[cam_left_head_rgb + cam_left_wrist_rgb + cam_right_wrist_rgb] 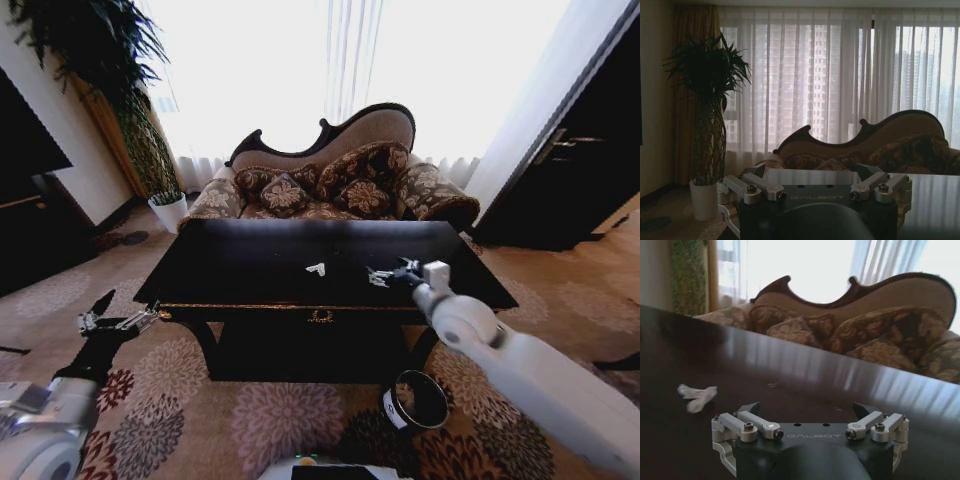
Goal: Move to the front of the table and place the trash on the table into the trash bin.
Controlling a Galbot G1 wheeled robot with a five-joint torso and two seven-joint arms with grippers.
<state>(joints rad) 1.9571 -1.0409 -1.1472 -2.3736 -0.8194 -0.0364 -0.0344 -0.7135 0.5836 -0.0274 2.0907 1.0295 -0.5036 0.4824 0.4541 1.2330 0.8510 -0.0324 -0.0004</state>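
I've got the surface (250,262) square ahead w/ the bin (416,400) on the floor at its front right. R tool (383,277) hovers wide open, empty, approaching the paper wad (316,268) mid-surface. L tool (118,322) idles off the front-left corner, open, empty.

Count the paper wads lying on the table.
1: a white paper wad near the middle of the table, left of the right gripper. More could be hidden behind that arm.
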